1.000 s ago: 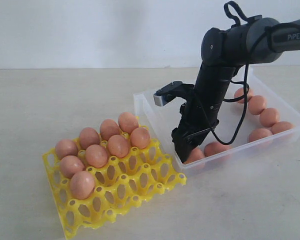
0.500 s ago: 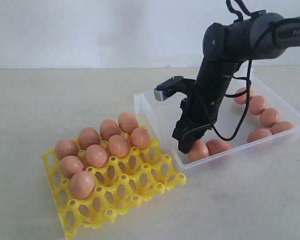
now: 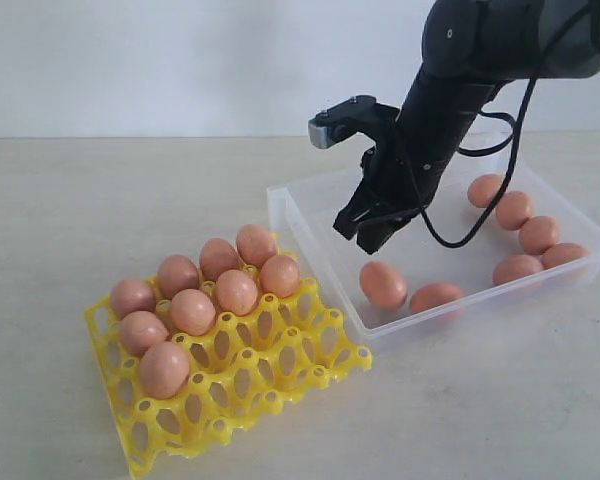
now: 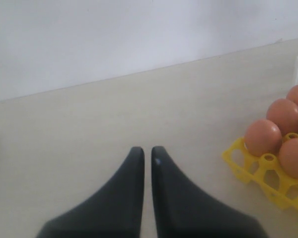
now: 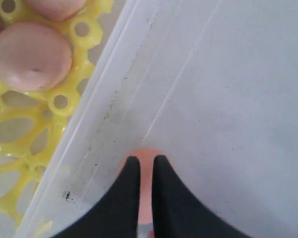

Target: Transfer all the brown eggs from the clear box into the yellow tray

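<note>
Several brown eggs (image 3: 193, 311) fill the far and left cups of the yellow tray (image 3: 280, 362). Several more lie in the clear box (image 3: 280, 207), one of them (image 3: 383, 284) near its front wall. My right gripper (image 3: 366, 237) hangs shut just above that egg with nothing between its fingers. In the right wrist view the shut gripper (image 5: 146, 159) shows the egg (image 5: 145, 154) below its tips, on the box floor (image 5: 223, 79) beside the tray (image 5: 20, 130). My left gripper (image 4: 147, 150) is shut and empty over bare table, with the tray (image 4: 248, 171) off to one side.
Other eggs (image 3: 514, 210) sit along the box's right wall. The beige table (image 3: 100, 200) runs to a white wall behind. The tray's near cups (image 3: 195, 420) hold nothing.
My right gripper has risen from the box's front corner and its fingers have gone from wide open to shut. No egg came up with it; the egg it was over still lies in the box.
</note>
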You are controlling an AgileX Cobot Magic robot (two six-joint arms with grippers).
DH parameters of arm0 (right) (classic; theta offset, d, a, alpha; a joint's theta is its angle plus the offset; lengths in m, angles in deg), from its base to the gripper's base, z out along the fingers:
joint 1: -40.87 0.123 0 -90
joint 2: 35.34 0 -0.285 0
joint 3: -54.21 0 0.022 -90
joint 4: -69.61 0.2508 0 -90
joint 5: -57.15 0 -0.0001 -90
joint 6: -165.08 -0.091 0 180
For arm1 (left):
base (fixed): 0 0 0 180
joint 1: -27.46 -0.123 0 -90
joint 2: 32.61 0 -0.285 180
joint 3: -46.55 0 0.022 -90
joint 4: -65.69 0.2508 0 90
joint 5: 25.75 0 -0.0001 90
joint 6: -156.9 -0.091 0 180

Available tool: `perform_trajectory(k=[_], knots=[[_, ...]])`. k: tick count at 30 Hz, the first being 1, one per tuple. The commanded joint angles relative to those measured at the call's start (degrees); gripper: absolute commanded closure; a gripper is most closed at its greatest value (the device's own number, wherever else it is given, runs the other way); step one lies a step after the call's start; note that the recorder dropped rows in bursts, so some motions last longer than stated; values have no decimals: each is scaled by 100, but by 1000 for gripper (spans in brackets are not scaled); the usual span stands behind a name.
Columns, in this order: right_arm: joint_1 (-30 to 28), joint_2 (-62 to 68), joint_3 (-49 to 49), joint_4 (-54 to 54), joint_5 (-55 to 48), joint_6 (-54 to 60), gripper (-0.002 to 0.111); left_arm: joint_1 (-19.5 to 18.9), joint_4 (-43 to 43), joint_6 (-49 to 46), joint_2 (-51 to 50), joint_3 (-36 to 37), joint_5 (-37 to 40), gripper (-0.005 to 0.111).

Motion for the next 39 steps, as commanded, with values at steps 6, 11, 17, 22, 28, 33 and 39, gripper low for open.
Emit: perform_trajectory(k=[6,11,17,22,28,33,39], knots=[[-16,148,-8,-121,210,-165,107,44,-11,18,18,20,-2,103],[-16,150,-8,-95,47,-387,74,44,-11,18,18,20,-2,103],[-16,150,-8,101,140,-1087,50,44,-11,18,18,20,-2,103],[-16,150,-8,63,66,-1863,52,44,-11,18,18,20,-2,103],[-16,189,-8,74,-56,-2059,52,44,-11,18,18,20,-2,103],[-16,379,-8,55,-355,-2253,52,44,-11,18,18,20,-2,103],[-16,652,-8,30,-561,-2312,52,44,-11,18,18,20,-2,103]])
